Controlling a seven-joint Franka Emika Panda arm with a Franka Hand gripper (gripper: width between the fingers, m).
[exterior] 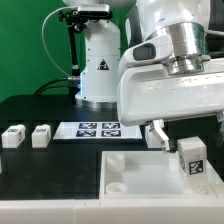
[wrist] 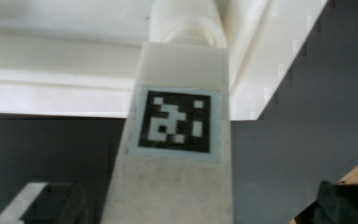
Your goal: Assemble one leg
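Observation:
A white leg (exterior: 190, 158) with a black-and-white tag stands upright over the right part of the large white plate (exterior: 130, 170). In the wrist view the leg (wrist: 179, 120) runs between my fingers, and its far end meets the plate (wrist: 51, 85) near a corner. My gripper (exterior: 170, 140) is just above and around the leg's upper end. In the wrist view the gripper (wrist: 190, 208) is open, with a dark gap between the leg and each fingertip (wrist: 357, 192). Two more legs (exterior: 13, 136) (exterior: 40, 136) lie on the black table at the exterior view's left.
The marker board (exterior: 97, 129) lies flat behind the plate. The white robot base (exterior: 98, 65) stands at the back. The arm's large white body (exterior: 170, 90) hangs over the right side and hides what is behind it.

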